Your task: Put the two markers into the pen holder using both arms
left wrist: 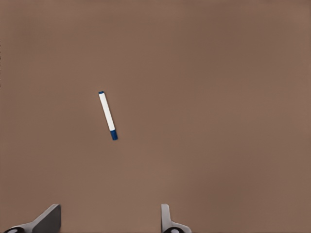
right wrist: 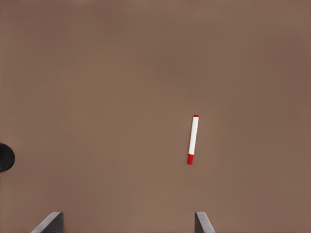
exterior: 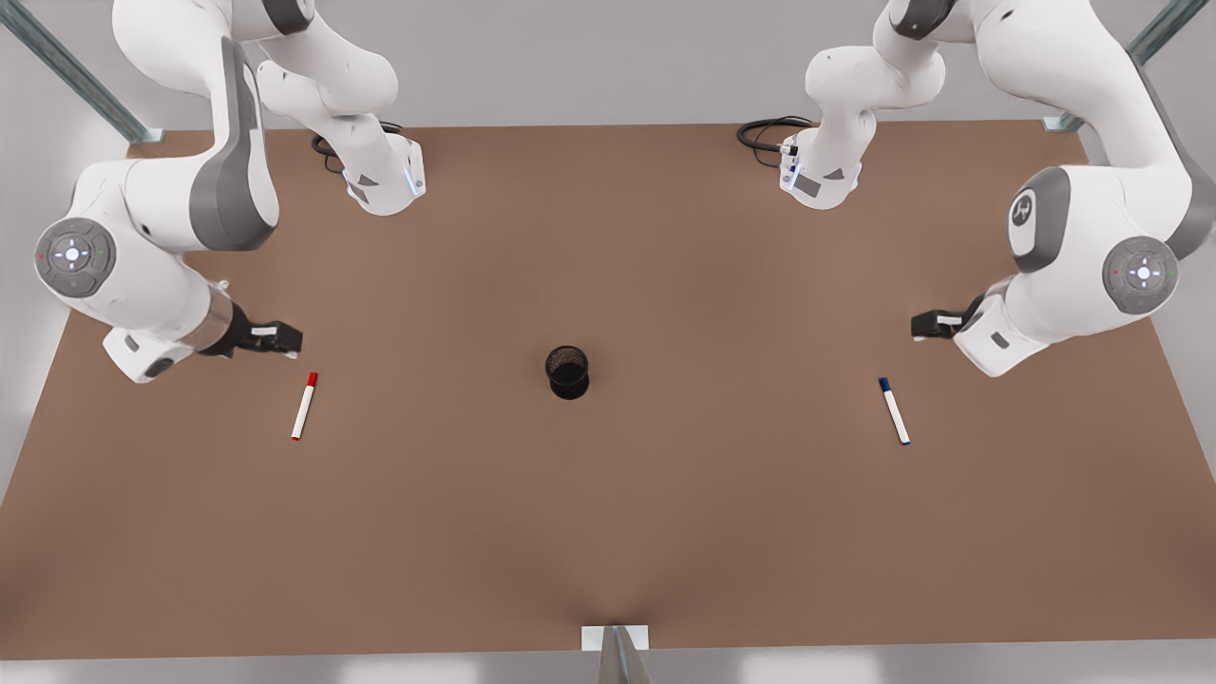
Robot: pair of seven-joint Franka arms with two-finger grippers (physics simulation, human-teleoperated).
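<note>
The black mesh pen holder (exterior: 567, 370) stands upright at the table's middle; its edge also peeks into the right wrist view (right wrist: 6, 158). The red-capped marker (exterior: 304, 406) (right wrist: 193, 139) lies flat on the front view's left. Just above and behind it hovers my right gripper (exterior: 290, 339) (right wrist: 127, 222), open and empty. The blue-capped marker (exterior: 894, 410) (left wrist: 108, 115) lies flat on the front view's right. My left gripper (exterior: 917, 326) (left wrist: 109, 221) is above the table behind that marker, open with nothing between its fingers.
The brown table (exterior: 608, 532) stretches wide around the holder. Black cables (exterior: 769, 128) coil by the arm bases at the back. A metal bracket (exterior: 616, 641) sits at the middle of the front edge.
</note>
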